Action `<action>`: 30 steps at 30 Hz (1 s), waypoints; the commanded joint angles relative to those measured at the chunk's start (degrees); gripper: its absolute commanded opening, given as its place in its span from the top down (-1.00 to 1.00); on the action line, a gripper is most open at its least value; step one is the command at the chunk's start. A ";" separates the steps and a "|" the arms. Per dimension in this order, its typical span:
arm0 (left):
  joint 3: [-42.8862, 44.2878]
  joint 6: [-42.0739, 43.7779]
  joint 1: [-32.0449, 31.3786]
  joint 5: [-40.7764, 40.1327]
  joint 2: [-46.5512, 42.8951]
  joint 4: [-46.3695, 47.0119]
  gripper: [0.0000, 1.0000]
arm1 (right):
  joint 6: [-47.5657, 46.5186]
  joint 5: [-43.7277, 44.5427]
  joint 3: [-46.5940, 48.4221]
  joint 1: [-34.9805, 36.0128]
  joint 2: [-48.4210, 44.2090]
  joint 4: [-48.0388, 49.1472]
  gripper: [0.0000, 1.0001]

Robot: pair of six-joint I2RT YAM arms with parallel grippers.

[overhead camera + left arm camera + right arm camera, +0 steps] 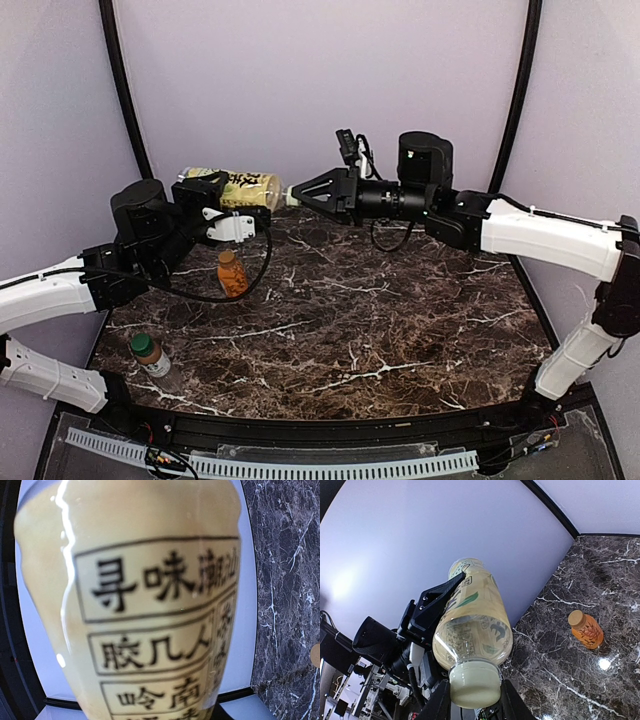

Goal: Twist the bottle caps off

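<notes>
Filling my left wrist view, the tall yellow-labelled bottle (150, 605) is held horizontal above the table (400, 330), clamped in the left gripper (218, 203). I read the right gripper (476, 702) as still part open around its cap (475, 682), one finger on each side. The orange bottle (232, 273) stands upright beneath it, and the small clear bottle (150, 355) stands near the front-left corner.
</notes>
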 commanded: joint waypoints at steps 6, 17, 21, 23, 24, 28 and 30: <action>-1.00 0.42 -0.31 -0.44 -0.21 1.44 0.34 | 0.45 -2.20 1.67 -0.04 1.47 1.62 0.44; -1.17 0.31 -0.37 -0.53 -0.44 1.01 0.33 | 0.53 -1.13 0.93 0.00 0.89 1.09 0.57; -1.21 -0.31 -0.39 -0.42 -0.56 0.38 0.34 | -0.02 -1.34 0.77 -0.04 0.85 0.86 0.89; -0.33 -2.36 -0.34 0.12 -0.68 -3.08 0.37 | -1.91 -2.08 1.04 -0.04 0.63 0.80 1.00; 0.31 -3.80 -0.37 0.69 -0.72 -5.12 0.39 | -4.12 -2.94 1.45 -0.04 0.48 0.59 1.00; 8.98 -17.30 -0.35 6.19 0.51 -35.31 0.46 | -23.99 -2.67 7.26 1.44 -0.03 -10.19 1.00; 12.60 -25.80 -0.35 10.81 1.63 -46.44 0.49 | -36.22 -1.21 10.61 3.48 0.09 -15.96 1.00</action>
